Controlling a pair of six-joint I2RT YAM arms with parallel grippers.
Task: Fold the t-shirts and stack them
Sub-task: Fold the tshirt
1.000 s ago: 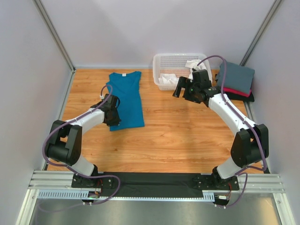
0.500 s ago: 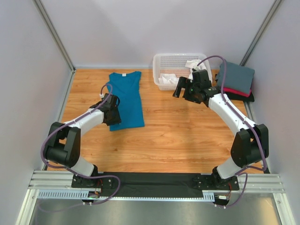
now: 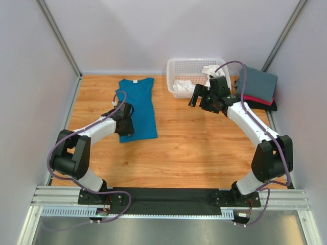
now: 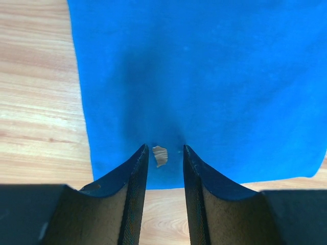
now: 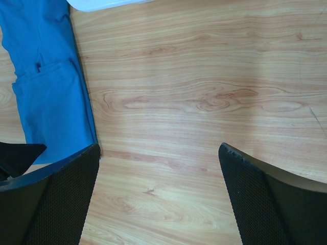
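Note:
The teal-blue t-shirt (image 3: 139, 102) lies flat on the table at the back left, folded into a long strip, its white neck label (image 3: 135, 80) at the far end. My left gripper (image 3: 126, 130) sits low over its near left corner. In the left wrist view the gripper (image 4: 165, 149) has its jaws a little apart, tips on the shirt (image 4: 204, 76) just past the hem, with nothing between them. My right gripper (image 3: 195, 98) is wide open and empty over bare wood (image 5: 158, 148). Slate-grey (image 3: 256, 81), red-pink (image 3: 258, 99) and black (image 3: 266, 106) shirts lie stacked at the back right.
A white lattice basket (image 3: 173, 65) stands at the back centre with white cloth (image 3: 183, 87) in it and over its right rim. Grey walls close in the table on three sides. A small wood-coloured spot (image 4: 160, 155) shows in the shirt between my left fingertips.
My left gripper has barely moved and is still over the teal shirt's near hem. The right arm has not moved.

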